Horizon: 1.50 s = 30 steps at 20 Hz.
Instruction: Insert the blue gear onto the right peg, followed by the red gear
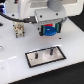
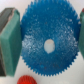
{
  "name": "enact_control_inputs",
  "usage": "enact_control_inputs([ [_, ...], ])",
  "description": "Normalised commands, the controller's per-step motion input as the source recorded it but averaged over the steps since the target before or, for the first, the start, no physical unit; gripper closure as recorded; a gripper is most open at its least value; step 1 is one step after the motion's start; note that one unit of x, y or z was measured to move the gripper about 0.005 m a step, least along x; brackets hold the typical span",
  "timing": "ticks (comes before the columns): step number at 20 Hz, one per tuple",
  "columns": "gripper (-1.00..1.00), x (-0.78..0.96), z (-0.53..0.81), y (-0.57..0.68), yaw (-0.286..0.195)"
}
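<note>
A smooth white tabletop [image 1: 15, 60] fills the scene, glossy enough to throw pale reflections, with a dark edge of background along the bottom of the exterior view.

One grey rectangular plate [image 1: 46, 57] with a black border lies flat on it, towards the lower middle of the exterior view. Two thin dark pegs stand upright on the plate; the right peg [image 1: 51, 50] is the one nearer the exterior view's right, and both are bare.

One white arm reaches in from the top, and its gripper [image 1: 50, 29] hangs above the table, behind the plate and apart from it. Between the fingers sits the single blue gear [image 2: 48, 44], a wide, flat disc with a finely toothed rim, a grainy bright-blue face and a round hole at its centre. In the wrist view the two teal, rubbery-looking finger pads [image 2: 11, 44] press against opposite edges of the disc, so the jaws are closed on it, held fairly wide by its breadth.

One red gear [image 2: 25, 80], small and round, shows partly at the edge of the wrist view, near the blue gear; whether they touch cannot be told.

A small tan and dark object [image 1: 19, 29] stands on the table at the exterior view's left, too blurred to identify.
</note>
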Motion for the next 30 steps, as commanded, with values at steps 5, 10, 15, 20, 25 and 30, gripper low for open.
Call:
enact_control_inputs([
  [5,1.0,0.79,0.42,-0.12,0.0],
  [10,1.0,0.77,0.31,-0.13,0.0],
  [15,1.0,0.74,0.17,-0.15,0.0],
  [20,1.0,0.7,0.05,-0.12,0.0],
  [25,1.0,0.41,-0.06,-0.08,0.0],
  [30,1.0,0.07,0.08,-0.07,0.0],
])
